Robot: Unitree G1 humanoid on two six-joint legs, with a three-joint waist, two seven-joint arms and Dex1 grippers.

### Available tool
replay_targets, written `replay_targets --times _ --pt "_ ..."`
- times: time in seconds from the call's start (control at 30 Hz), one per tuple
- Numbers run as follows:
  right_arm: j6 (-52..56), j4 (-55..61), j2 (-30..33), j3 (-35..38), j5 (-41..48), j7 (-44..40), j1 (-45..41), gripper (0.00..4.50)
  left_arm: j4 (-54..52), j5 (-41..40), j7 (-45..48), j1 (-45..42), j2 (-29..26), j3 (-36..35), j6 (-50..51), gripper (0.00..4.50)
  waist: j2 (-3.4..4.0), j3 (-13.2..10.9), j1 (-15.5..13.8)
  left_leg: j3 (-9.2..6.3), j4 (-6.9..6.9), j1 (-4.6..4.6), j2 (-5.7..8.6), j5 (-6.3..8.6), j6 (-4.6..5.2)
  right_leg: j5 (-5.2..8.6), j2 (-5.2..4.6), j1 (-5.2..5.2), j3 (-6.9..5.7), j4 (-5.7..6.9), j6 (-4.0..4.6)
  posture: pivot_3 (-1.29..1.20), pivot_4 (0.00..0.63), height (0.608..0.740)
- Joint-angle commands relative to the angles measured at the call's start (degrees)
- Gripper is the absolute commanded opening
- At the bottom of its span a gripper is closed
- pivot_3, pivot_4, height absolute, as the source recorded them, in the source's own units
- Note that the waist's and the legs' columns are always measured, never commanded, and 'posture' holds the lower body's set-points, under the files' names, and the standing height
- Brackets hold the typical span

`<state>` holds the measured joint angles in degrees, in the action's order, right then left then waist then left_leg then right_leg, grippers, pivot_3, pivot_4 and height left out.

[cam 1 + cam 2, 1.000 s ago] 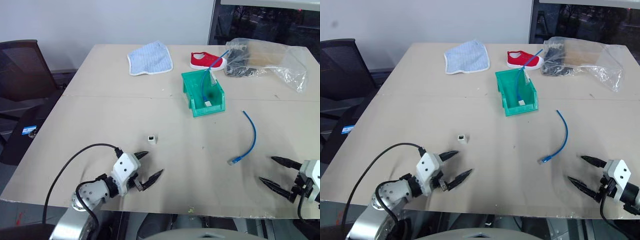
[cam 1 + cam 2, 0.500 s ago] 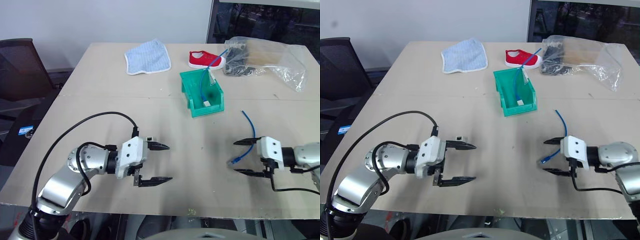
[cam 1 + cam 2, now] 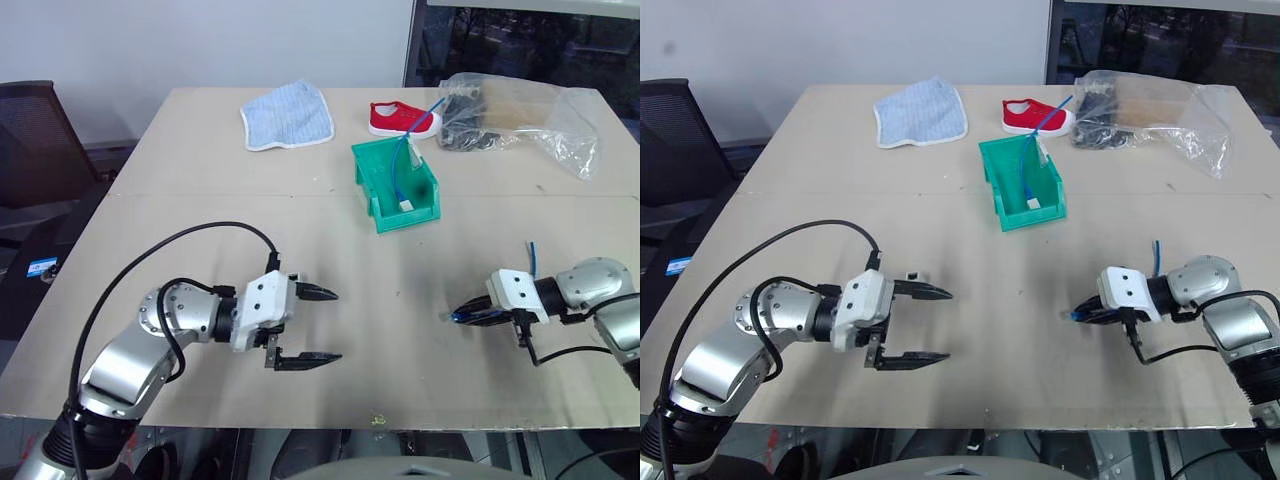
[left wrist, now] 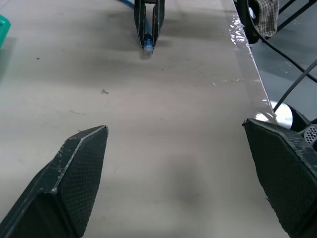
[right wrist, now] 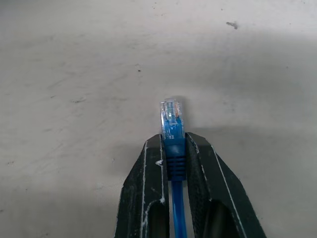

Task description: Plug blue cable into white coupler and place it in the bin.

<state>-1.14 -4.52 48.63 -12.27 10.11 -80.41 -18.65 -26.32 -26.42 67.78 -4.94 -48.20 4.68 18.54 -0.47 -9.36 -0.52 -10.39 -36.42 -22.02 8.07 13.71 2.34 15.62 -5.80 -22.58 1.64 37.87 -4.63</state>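
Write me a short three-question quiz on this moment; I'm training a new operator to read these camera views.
1. True or false: the right gripper is shut on the blue cable just behind its clear plug.
2. The left gripper is: A) shut on the white coupler, B) open and holding nothing, C) inside the bin.
3. Fill in: the bin already holds another blue ____.

Key
1. True; the plug sticks out past the fingertips in the right wrist view.
2. B; its jaws stand wide apart above the table in the left wrist view.
3. Cable; it stands up out of the bin, with a small white piece at its lower end.
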Motion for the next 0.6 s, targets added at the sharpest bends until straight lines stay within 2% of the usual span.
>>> replay_targets --times 0.03,0.2,0.37,0.4,0.47,0.5,0.53,0.6 --pt "6.1 1.4 -3.5 -1.8 -0.7 2.4 -4.7 0.07 0.6 -1.7 -0.1 -3.6 -0.7 -2.3 1.5 4.50 -0.01 0.0 0.0 0.03 0.00 0.00 -0.07 0.00 0.00 -0.04 0.03 -0.01 -0.02 0.00 0.05 0.00 0.150 0.740" --pt "12.2 -2.7 -11.7 -5.8 -3.9 6.1 -13.1 0.07 4.3 -0.9 0.9 -9.6 -1.5 -1.2 3.8 4.50 0.00 0.0 0.0 0.02 0.00 -0.03 -0.31 -0.13 -0.32 -0.16 0.29 -0.12 -0.06 0.02 0.17 0.00 0.150 0.740" --pt "8.2 -11.8 -18.3 -7.8 -7.6 9.9 -18.6 0.07 8.0 1.6 1.1 -12.6 -1.8 0.2 3.8 4.50 -0.02 0.0 0.1 0.03 0.00 -0.11 -0.34 -0.11 -0.41 -0.18 0.35 -0.26 -0.02 0.01 0.16 0.00 0.150 0.740" --pt "7.5 -12.8 -18.9 -7.7 -7.8 10.1 -19.0 0.66 8.9 2.3 1.3 -13.0 -1.8 0.6 3.4 4.50 -0.02 0.0 0.1 0.03 0.00 -0.18 -0.34 -0.11 -0.42 -0.18 0.35 -0.33 -0.03 0.00 0.16 0.00 0.150 0.740" --pt "6.2 -13.6 -18.9 -6.9 -7.6 10.1 -19.2 1.17 10.4 3.8 1.5 -14.0 -1.6 1.5 2.7 4.50 -0.02 0.0 0.1 0.03 0.00 -0.33 -0.34 -0.10 -0.43 -0.18 0.35 -0.53 -0.04 -0.01 0.16 0.00 0.150 0.740" --pt "6.1 -13.8 -18.9 -6.3 -7.0 9.9 -19.1 1.74 11.0 4.4 1.6 -14.5 -1.4 1.9 2.4 4.50 -0.02 0.0 0.1 0.03 -0.03 -0.51 -0.34 -0.11 -0.44 -0.18 0.36 -0.67 -0.04 0.03 0.16 0.00 0.150 0.740" --pt "6.3 -12.9 -18.3 -4.8 -5.9 10.3 -18.4 2.07 11.8 4.9 1.7 -15.7 -0.9 2.6 2.5 4.50 -0.02 0.0 0.1 0.03 -0.06 -0.56 -0.34 -0.11 -0.44 -0.19 0.36 -0.71 -0.04 0.05 0.16 0.00 0.150 0.740" --pt "8.0 -10.2 -17.3 -1.4 -3.2 11.3 -16.7 3.10 13.6 6.4 1.8 -18.6 0.0 4.3 2.6 4.50 -0.02 0.0 -0.1 0.00 -0.09 -0.68 -0.33 -0.11 -0.44 -0.19 0.36 -0.78 -0.08 0.07 0.16 0.00 0.150 0.740"
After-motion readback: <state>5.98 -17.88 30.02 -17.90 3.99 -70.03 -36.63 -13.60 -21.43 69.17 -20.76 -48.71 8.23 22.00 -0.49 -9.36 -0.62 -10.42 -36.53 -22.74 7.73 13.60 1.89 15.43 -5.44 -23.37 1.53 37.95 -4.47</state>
